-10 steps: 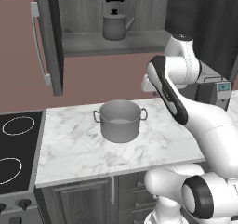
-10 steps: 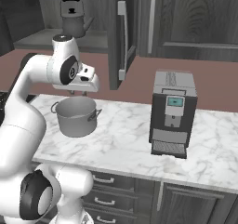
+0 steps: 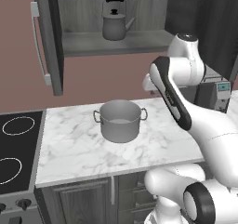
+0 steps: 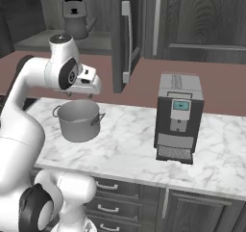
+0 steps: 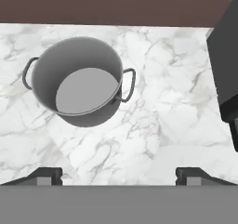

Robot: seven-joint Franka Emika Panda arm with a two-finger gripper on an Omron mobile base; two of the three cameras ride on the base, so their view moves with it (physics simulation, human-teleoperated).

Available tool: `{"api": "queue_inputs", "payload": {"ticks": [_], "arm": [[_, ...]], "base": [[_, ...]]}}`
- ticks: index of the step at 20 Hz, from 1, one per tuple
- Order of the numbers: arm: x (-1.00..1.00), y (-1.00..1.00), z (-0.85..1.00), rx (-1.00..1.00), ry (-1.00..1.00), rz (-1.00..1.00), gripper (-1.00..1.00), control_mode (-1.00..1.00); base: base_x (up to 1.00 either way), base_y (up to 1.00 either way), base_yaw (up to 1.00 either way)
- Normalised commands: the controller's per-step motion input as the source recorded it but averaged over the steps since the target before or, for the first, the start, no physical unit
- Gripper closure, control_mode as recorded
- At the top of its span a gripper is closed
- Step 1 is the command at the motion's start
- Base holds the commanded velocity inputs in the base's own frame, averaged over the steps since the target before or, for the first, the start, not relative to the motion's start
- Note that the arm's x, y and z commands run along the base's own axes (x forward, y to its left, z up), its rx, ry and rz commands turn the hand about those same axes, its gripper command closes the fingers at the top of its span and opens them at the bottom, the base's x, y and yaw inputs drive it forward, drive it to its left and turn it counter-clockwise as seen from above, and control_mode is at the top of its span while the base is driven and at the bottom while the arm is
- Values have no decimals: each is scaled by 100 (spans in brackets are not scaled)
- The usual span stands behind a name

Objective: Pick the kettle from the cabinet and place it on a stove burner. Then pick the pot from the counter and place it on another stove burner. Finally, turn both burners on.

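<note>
The kettle (image 3: 114, 25) sits on the open cabinet (image 3: 116, 42) shelf, awaiting pickup; the lidless pot (image 5: 79, 81) stands on the marble counter (image 5: 162, 125) beside the cooktop (image 3: 14, 153); the gripper (image 5: 119, 175) hangs above, fingers spread wide, holding nothing.

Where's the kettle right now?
The kettle stands upright on the shelf of the open cabinet, above the counter and the pot; in the right base view it shows top left, above the arm.
</note>
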Motion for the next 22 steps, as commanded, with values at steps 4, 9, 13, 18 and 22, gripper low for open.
{"api": "queue_inputs", "payload": {"ticks": [4, 9, 13, 18, 22], "arm": [[-20, 18, 26, -5, -21, 1, -100, -100], [-16, 20, 33, -5, -22, 1, -100, -100], [-3, 18, 37, -4, -19, 0, -100, -100], [0, 18, 43, -5, -20, 0, -100, -100], [0, 17, 45, -4, -20, 0, -100, -100]], "base": [[0, 0, 0], [0, 0, 0], [0, 0, 0], [0, 0, 0], [0, 0, 0]]}}
